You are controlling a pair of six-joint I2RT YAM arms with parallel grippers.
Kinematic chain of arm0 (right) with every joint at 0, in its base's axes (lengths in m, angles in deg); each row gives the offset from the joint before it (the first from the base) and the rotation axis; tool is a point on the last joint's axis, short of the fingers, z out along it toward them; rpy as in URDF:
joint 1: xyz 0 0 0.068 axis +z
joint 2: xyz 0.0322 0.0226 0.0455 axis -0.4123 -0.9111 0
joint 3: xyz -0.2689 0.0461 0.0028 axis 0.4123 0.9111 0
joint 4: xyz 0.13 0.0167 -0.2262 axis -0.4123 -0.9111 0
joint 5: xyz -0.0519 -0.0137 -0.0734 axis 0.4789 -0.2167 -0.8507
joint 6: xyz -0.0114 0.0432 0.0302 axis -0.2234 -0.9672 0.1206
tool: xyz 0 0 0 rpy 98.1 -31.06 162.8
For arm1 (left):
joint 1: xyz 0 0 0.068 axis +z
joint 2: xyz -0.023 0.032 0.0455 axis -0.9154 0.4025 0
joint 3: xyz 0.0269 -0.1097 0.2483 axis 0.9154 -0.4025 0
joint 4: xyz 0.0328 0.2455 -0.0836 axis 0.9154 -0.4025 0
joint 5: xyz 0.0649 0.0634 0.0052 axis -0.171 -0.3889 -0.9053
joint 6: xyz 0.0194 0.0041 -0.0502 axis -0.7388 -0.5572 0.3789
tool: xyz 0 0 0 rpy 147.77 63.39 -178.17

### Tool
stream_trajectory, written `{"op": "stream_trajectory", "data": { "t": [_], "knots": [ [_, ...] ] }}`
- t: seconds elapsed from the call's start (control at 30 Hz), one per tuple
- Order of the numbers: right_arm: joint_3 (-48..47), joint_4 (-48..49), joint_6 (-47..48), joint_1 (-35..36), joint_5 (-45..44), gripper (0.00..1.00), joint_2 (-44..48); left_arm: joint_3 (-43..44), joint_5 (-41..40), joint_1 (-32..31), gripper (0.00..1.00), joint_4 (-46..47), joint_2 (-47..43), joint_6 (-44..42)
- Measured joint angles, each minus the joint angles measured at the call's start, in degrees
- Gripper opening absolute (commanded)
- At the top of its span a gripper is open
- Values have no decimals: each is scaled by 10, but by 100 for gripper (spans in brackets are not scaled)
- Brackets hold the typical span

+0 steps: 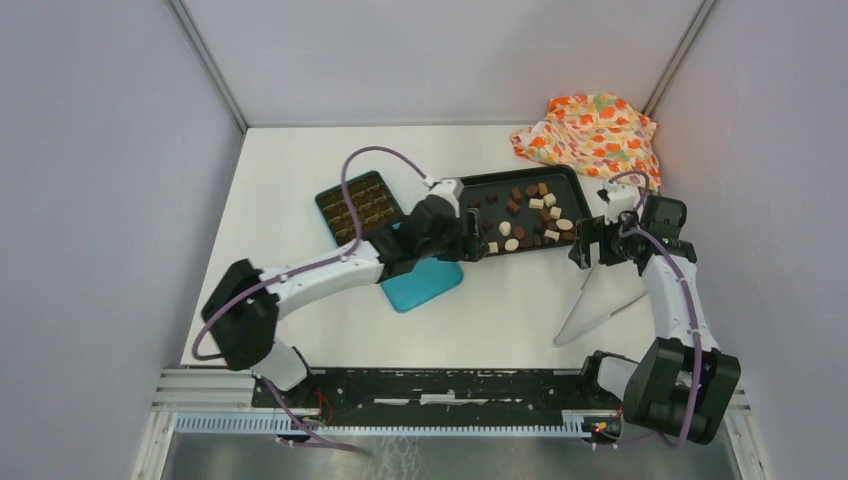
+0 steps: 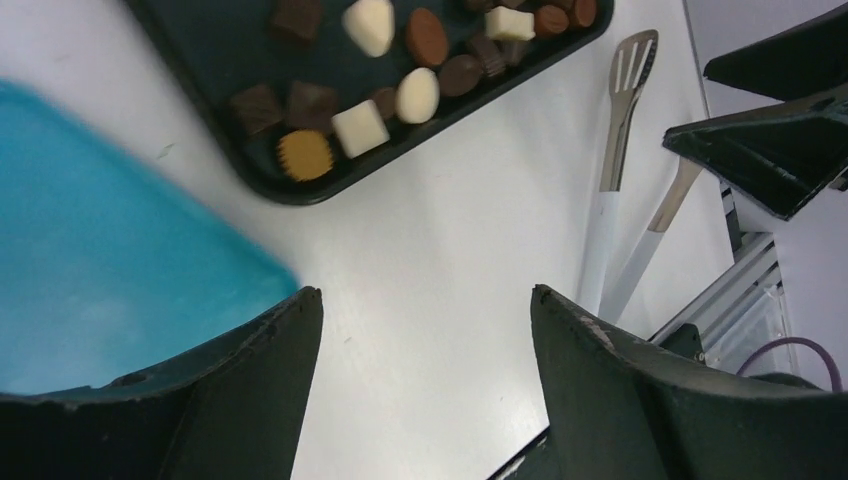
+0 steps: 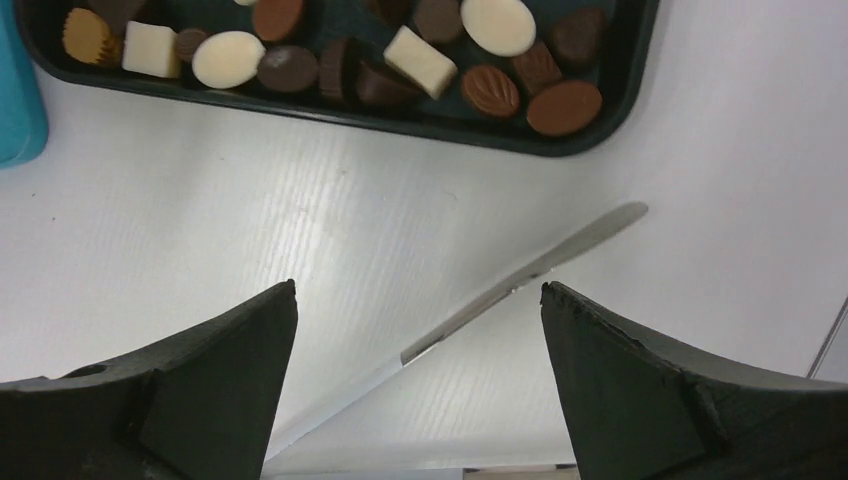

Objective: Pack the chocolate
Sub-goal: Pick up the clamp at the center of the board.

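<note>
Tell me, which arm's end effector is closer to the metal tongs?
The right end effector is nearer, open just over the far end of the tongs. The left end effector is farther off, open at the black tray's opposite end, by the blue lid.

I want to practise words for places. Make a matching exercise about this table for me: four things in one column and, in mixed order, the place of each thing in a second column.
Things
1. orange flowery cloth
2. metal tongs
3. chocolate pieces
4. flat blue tray

Places
A. in the black tray
B. at the far right corner of the table
C. on the bare table, on the near side of the black tray, beside the right arm
D. partly under the left arm

Pairs: 1-B, 2-C, 3-A, 4-D
</note>
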Motion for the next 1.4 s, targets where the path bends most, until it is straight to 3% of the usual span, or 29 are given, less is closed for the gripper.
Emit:
{"op": "stream_trajectory", "data": {
  "t": [0.13, 0.23, 0.33, 0.57, 0.7, 0.8, 1.03, 1.4],
  "knots": [
    [39, 19, -8, -50, 6, 94, 14, 149, -44, -58, 63, -40, 144, 0],
    [52, 38, -22, -75, -3, 93, 35, 244, -57, -95, 60, -57, 234, -2],
    [66, 61, -47, -99, -26, 91, 63, 288, -41, -122, 59, -65, 285, -14],
    [83, 97, -120, -171, -63, 87, 86, 334, 95, -164, 66, -22, 374, -58],
    [83, 105, -144, -178, -55, 87, 86, 385, 107, -185, 68, -24, 428, -73],
    [84, 111, -154, -178, -47, 87, 86, 421, 77, -200, 66, -41, 452, -86],
    [92, 118, -166, -178, -29, 87, 86, 527, -21, -229, 49, -103, 507, -113],
    [98, 131, -170, -182, -20, 87, 93, 596, -90, -249, 27, -176, 561, -140]
  ]
}}
